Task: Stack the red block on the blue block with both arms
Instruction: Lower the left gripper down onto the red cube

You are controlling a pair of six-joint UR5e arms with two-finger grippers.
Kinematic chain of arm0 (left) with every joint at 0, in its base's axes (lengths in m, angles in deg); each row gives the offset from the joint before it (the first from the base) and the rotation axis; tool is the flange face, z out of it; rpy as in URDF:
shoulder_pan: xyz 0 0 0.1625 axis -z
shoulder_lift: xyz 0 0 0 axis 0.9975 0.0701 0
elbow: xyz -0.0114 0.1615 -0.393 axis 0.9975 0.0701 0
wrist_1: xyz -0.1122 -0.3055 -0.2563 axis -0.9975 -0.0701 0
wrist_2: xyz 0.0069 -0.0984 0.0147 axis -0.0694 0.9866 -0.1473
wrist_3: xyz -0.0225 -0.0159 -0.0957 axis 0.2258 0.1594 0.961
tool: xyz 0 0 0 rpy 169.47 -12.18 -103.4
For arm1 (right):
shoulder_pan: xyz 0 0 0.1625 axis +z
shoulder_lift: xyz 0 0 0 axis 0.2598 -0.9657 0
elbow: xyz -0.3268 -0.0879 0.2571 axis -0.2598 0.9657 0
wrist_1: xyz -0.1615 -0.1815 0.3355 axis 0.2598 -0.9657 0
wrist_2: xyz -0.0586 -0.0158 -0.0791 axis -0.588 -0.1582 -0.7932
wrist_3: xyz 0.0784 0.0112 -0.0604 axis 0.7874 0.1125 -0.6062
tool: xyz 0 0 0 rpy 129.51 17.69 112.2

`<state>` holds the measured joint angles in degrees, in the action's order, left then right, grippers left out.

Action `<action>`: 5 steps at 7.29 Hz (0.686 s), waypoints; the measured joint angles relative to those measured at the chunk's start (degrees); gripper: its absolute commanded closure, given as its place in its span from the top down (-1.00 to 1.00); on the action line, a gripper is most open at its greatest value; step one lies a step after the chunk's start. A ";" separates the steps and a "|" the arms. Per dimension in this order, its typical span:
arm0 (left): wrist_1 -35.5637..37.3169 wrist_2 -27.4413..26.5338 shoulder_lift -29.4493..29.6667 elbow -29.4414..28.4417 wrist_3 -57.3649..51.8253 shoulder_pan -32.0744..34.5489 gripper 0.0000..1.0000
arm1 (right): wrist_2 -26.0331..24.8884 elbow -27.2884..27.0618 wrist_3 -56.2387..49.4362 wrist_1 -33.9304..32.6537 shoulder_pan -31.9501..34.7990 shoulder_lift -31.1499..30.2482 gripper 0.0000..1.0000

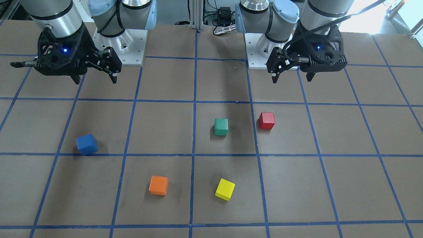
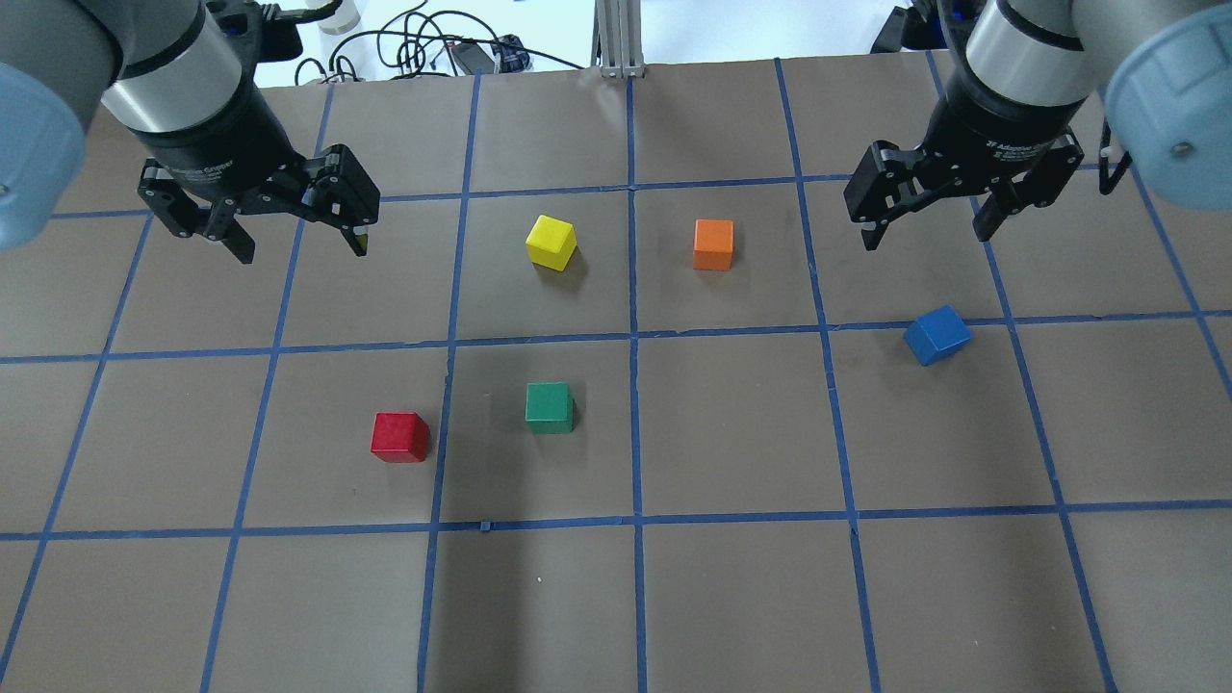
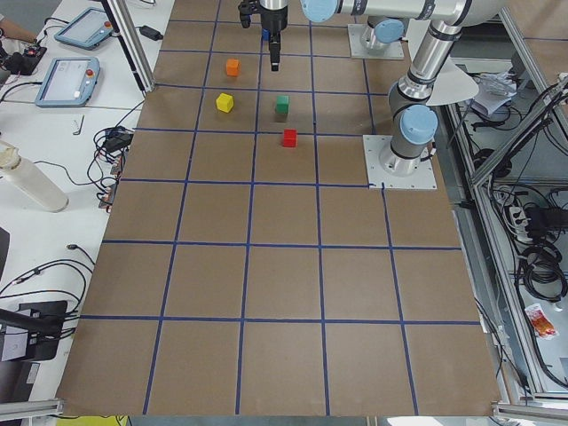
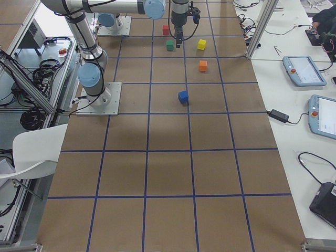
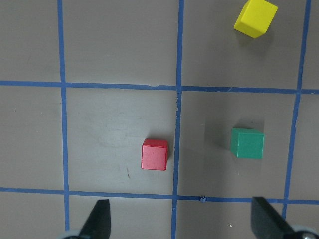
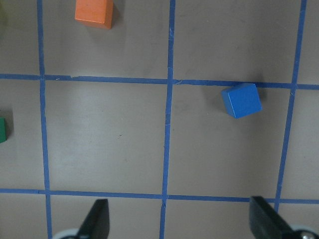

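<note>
The small plain red cube (image 2: 400, 436) lay on the brown gridded desk (image 2: 741, 597), below the left hand (image 2: 303, 252), its nearer one, which hung wide and empty. The small blue cube (image 2: 936, 334) sat near the right hand (image 2: 924, 237), also wide and empty.

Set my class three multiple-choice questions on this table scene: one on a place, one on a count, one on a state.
1. Which block lies nearest the red block? A yellow block, B green block, C blue block.
2. How many blocks are on the table? A four, B six, C five.
3. How are the left gripper and right gripper? A both open, empty; B both shut on blocks; C one holds a block.
Answers: 1 B, it sits just beside; 2 C, red, green, yellow, orange, blue; 3 A, both spread wide, nothing between.
</note>
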<state>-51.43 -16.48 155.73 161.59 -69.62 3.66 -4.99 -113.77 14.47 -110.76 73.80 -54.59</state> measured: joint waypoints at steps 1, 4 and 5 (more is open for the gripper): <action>-0.05 -0.23 0.31 -0.28 0.06 -0.02 1.00 | -0.07 -0.10 0.00 -0.03 0.00 -0.01 1.00; 2.43 -0.07 2.67 4.38 -0.80 -0.63 1.00 | -0.33 -0.39 0.00 -0.09 0.00 -0.02 1.00; 8.09 -0.27 4.62 9.52 -2.18 -0.93 1.00 | -0.36 -0.47 0.00 -0.09 0.00 -0.08 1.00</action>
<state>-43.33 -16.75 160.35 171.11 -71.80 2.73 -5.35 -114.24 14.47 -110.85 73.80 -54.67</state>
